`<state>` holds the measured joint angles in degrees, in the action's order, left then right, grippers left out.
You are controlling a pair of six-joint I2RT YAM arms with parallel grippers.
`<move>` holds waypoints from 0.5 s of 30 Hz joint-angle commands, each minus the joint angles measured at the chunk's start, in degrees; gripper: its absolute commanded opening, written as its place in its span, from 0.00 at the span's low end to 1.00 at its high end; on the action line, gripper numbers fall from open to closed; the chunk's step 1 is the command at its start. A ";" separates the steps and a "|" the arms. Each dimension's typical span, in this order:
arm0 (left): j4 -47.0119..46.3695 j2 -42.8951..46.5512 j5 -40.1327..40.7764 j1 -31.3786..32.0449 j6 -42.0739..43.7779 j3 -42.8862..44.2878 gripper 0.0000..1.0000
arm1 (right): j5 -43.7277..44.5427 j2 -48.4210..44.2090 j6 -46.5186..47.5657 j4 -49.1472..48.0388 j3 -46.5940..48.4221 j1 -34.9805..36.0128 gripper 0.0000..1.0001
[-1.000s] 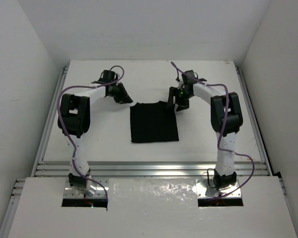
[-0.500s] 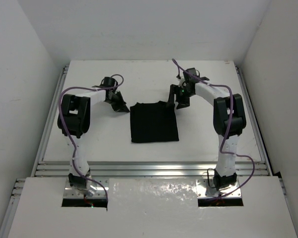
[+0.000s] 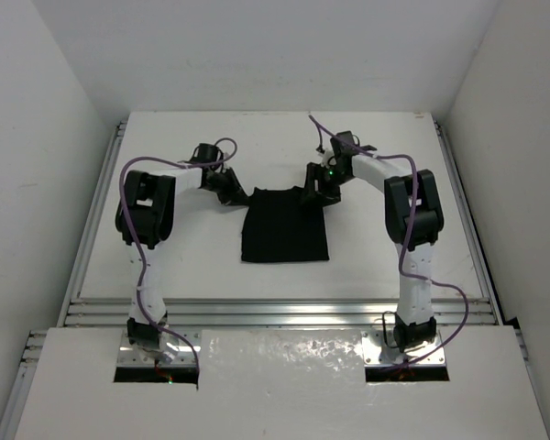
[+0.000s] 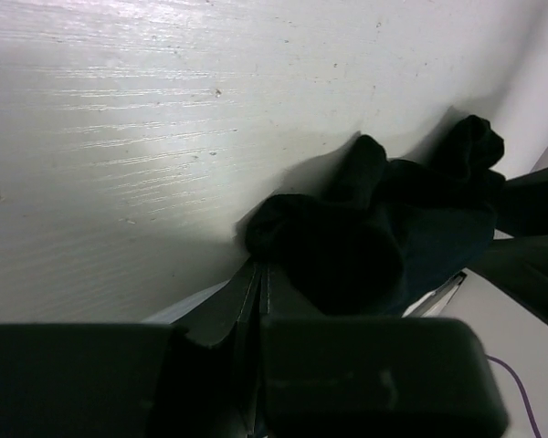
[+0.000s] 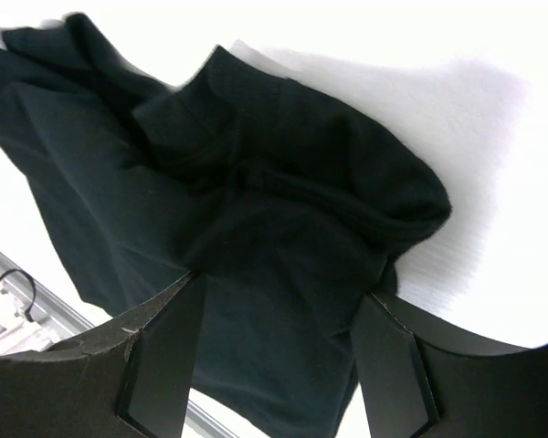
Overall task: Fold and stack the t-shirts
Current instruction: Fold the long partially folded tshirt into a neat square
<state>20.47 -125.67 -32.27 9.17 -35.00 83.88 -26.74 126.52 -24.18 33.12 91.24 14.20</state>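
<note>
The black t-shirt (image 3: 284, 234) lies folded into a rectangle in the middle of the white table (image 3: 183, 247). My left gripper (image 3: 238, 193) is at its far left corner. In the left wrist view the gripper (image 4: 259, 274) has its jaws pressed together, with the t-shirt (image 4: 347, 246) bunched up right at the tips. My right gripper (image 3: 314, 191) is at the far right corner. In the right wrist view it (image 5: 276, 347) is open, its fingers (image 5: 164, 356) astride the rumpled t-shirt (image 5: 256, 182). No neck label shows.
Metal rails (image 3: 275, 312) run along the table's near edge and both sides. White walls close in the table on the left, right and far sides. Purple cables (image 3: 133, 174) loop off both arms.
Both grippers have moved slightly inward at the t-shirt's far corners, and the left one has also moved down. The far left corner has shifted slightly to the right and bunched up.
</note>
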 commanded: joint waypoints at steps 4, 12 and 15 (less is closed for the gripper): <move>-3.14 -2.04 -5.15 0.59 0.46 -0.99 0.00 | -3.05 2.68 0.63 -0.34 5.87 1.01 0.63; -1.31 5.41 7.04 -3.80 0.11 -6.35 0.07 | 0.02 1.72 1.33 1.42 5.88 1.10 0.64; -2.27 7.19 6.96 -4.94 0.81 -6.18 0.14 | -0.77 0.13 0.89 0.63 4.47 1.10 0.67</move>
<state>18.31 -121.69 -30.70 6.46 -35.35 78.19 -27.62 129.82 -23.92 34.65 96.42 14.87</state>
